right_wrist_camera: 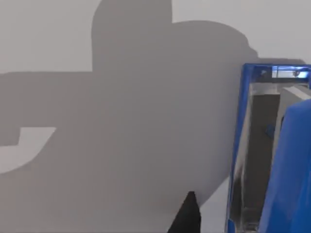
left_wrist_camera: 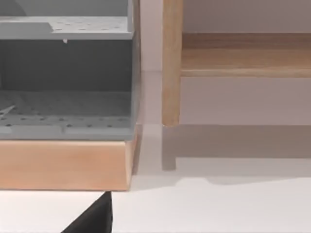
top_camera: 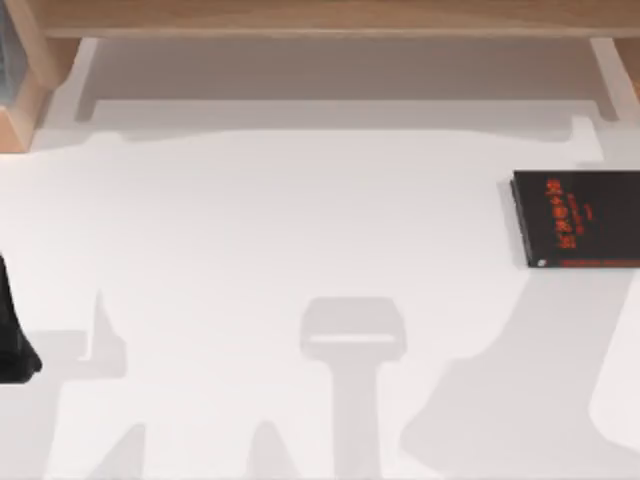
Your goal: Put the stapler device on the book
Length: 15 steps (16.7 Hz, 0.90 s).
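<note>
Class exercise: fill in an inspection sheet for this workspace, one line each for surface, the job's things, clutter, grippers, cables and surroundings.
Surface: white table, crossed by grey shadows.
Job's things: the book, black with red lettering, lies flat at the table's right edge with nothing on it. The stapler device, bright blue, shows close up in the right wrist view, resting on the table.
Clutter: nothing seen.
Grippers: left arm sits at the table's left edge; a dark fingertip of the right gripper sits beside the stapler device, apart from it.
Cables: nothing seen.
Surroundings: wooden shelf along the back; grey perforated rack on a wooden base.
</note>
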Each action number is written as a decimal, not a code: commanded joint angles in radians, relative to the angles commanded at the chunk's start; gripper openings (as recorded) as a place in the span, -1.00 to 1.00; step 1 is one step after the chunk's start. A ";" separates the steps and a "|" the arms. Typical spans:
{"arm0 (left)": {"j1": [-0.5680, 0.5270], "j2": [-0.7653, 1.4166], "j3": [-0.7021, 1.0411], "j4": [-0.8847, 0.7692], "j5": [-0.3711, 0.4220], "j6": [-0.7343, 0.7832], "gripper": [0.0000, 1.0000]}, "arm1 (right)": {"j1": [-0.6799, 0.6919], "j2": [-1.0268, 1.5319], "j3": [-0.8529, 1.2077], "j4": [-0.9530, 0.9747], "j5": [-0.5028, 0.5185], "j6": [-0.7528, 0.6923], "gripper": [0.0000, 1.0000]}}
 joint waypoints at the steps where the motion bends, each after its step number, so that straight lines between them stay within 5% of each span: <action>1: 0.000 0.000 0.000 0.000 0.000 0.000 1.00 | 0.000 0.000 0.000 0.000 0.000 0.000 -0.66; 4: 0.000 0.000 0.000 0.000 0.000 0.000 1.00 | 0.000 0.000 0.000 0.000 0.000 0.000 -1.00; 15: 0.000 0.000 0.000 0.000 0.000 0.000 1.00 | 0.000 -0.039 -0.006 0.000 0.002 0.003 -1.00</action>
